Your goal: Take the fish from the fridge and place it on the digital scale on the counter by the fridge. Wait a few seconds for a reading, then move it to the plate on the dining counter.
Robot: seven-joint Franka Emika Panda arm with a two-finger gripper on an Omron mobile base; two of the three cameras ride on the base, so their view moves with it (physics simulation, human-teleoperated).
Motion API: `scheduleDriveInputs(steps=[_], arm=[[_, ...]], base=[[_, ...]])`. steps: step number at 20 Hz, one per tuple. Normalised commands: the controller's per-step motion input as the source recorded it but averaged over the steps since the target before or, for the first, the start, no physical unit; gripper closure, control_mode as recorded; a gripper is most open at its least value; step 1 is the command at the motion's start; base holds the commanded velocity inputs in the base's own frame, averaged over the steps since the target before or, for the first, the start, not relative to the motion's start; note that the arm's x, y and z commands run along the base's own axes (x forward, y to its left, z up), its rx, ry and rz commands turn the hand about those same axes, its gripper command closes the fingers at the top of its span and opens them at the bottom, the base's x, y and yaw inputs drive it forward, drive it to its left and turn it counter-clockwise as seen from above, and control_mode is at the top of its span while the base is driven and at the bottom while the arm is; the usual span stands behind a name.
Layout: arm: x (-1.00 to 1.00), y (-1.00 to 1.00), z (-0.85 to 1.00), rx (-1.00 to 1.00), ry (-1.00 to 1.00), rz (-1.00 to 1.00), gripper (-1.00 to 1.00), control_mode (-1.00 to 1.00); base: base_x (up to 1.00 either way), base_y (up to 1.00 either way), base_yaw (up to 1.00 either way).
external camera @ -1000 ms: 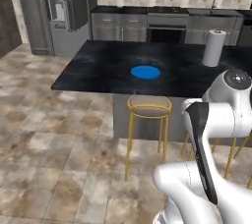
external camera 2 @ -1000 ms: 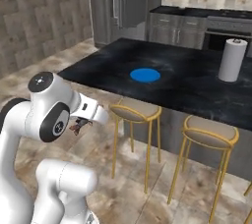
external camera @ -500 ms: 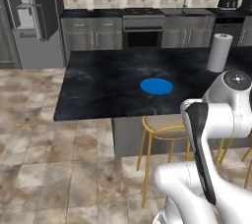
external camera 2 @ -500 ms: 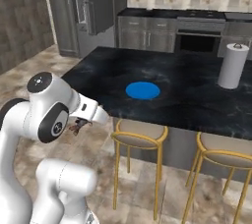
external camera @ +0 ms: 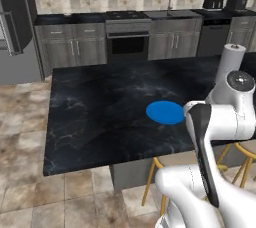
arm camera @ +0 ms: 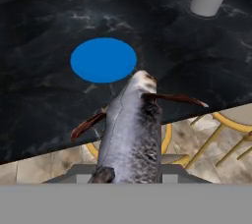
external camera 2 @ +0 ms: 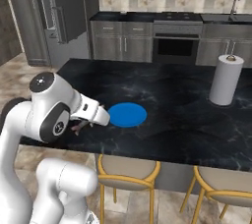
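Observation:
The fish, silver-grey with reddish-brown fins, lies along the hand view with my gripper shut on its tail end. Its head points at the bright blue plate, which lies empty a short way beyond on the black dining counter. From the right base view, my gripper hangs at the island's near edge, left of the plate. The left base view has the plate just past my arm. The fridge stands at the back left. The digital scale's short counter is in view at the back.
A white paper towel roll stands on the island to the right of the plate. Yellow-legged stools sit tucked under the island's near edge below my gripper. Cabinets and an oven line the back wall.
The base has driven and turned, so both base views have shifted: the island and plate now lie closer and more square in front. The fish stays in the gripper.

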Motion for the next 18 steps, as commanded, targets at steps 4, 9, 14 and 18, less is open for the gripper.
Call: scheduleDriveInputs(steps=[4, 9, 14, 18], arm=[[1.0, 0.13, -0.1, 0.0, 0.1, -0.21, 1.0, -1.0], [1.0, 0.0, -0.23, 0.04, 0.09, -0.11, 1.0, -1.0], [1.0, 0.0, -0.51, 0.09, 0.15, -0.07, 1.0, -1.0], [1.0, 0.0, -0.95, 0.11, 0.13, -0.05, 1.0, -1.0]], base=[[0.0, 0.0, 0.0], [0.0, 0.0, 0.0], [0.0, 0.0, 0.0], [0.0, 0.0, 0.0]])
